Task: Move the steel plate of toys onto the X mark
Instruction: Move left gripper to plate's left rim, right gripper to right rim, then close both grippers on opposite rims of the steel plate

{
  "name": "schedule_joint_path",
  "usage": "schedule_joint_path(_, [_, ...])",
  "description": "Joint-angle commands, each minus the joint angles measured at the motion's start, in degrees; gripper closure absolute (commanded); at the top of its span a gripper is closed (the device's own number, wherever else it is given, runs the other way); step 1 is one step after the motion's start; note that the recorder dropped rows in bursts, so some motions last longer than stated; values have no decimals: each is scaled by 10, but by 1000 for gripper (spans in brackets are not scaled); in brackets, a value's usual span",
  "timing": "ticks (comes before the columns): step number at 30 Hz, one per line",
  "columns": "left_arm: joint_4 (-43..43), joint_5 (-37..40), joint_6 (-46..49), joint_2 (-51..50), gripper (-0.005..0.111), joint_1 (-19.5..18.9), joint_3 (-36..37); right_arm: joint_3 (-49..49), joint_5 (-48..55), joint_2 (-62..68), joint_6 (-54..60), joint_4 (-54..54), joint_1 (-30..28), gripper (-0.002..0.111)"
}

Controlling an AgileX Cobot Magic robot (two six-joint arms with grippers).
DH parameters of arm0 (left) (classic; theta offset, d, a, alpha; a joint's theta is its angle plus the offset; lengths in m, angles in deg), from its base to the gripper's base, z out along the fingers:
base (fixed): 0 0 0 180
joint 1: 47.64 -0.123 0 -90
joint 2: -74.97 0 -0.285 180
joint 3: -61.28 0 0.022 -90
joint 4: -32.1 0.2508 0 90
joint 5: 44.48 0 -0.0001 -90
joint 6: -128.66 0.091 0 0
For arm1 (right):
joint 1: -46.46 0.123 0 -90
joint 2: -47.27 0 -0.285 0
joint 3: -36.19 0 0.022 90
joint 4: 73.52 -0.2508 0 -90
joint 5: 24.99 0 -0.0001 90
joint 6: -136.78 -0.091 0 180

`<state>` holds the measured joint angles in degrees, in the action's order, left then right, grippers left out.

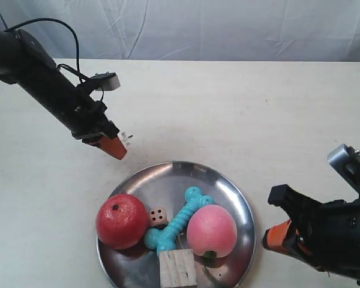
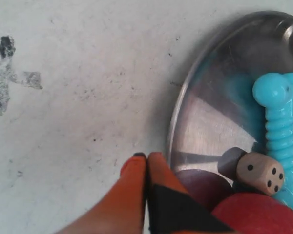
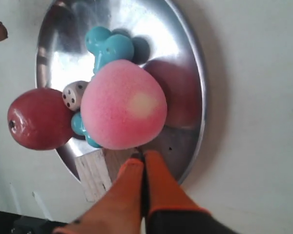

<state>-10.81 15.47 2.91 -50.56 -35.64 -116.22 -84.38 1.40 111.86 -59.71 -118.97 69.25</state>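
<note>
Plate point(image 1: 168, 180) lies at the lower middle of the exterior view on the cream bench point(image 1: 258, 108). It is a round, mirror-bright steel dish whose shallow raised rim seems meant to keep the toys from rolling off. On it sit a glossy red apple point(image 1: 121, 221), a small white die point(image 1: 158, 216), a ribbed turquoise bone point(image 1: 179, 223), a matte pink peach point(image 1: 211, 231) and a pale, grainy wooden cube point(image 1: 177, 269), all crowded toward its lower half. The left end effector point(image 1: 117, 149), on the arm at that view's left, hangs just off the upper-left rim, and the right end effector point(image 1: 276, 237) sits just beside the right rim at lower right. They flank the dish, likely because a loaded plate is safer slid or steadied from two sides than lifted. In the left wrist view the orange fingers are pressed together with nothing between them, their tips at lower centre just beside the rim, near the apple and die. The X mark point(image 2: 7, 73), a smudged grey cross at upper left, is well apart from the plate, so the move is not yet made. Smooth metal should slide readily on this bench. In the right wrist view the fingers are likewise together, their tips at lower centre overlapping the plate beneath the peach and beside the cube. Whether they touch the metal I cannot tell.
</note>
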Motion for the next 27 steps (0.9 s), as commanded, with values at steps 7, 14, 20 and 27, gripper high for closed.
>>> schedule_joint_path(7, [-25,44,19,-19,57,16,-2,31,-68,-4,-103,-18,100,51])
schedule_joint_path(14, [1,13,19,-19,57,39,-2,80,-163,-4,-150,-54,161,56])
schedule_joint_path(20, [12,-5,18,-19,57,43,-2,84,-197,24,-150,-54,173,56])
schedule_joint_path(27, [14,-17,16,-19,57,56,-2,84,-225,103,-150,-54,173,56])
